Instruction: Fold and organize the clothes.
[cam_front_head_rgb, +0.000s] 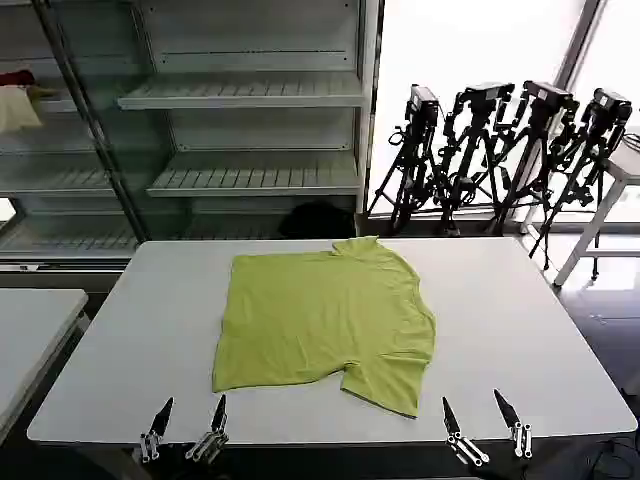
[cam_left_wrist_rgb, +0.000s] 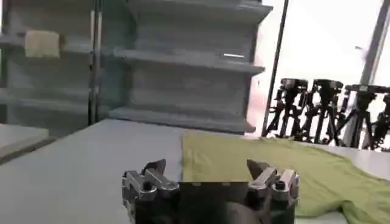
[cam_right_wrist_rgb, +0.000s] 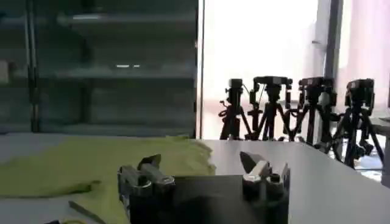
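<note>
The lime yellow-green T-shirt (cam_front_head_rgb: 325, 320) lay spread flat near the middle of the white table (cam_front_head_rgb: 130, 340), collar toward the right edge, one short sleeve pointing to the near right corner. The left gripper (cam_front_head_rgb: 187, 413) hovered at the near edge, left of the shirt, fingers spread apart and holding nothing. The right gripper (cam_front_head_rgb: 484, 413) hovered at the near edge, just right of the sleeve, fingers likewise apart and empty. Neither touched the fabric. Metal shelving (cam_front_head_rgb: 250, 100) and a row of camera tripods (cam_front_head_rgb: 500, 150) stood behind the table.
</note>
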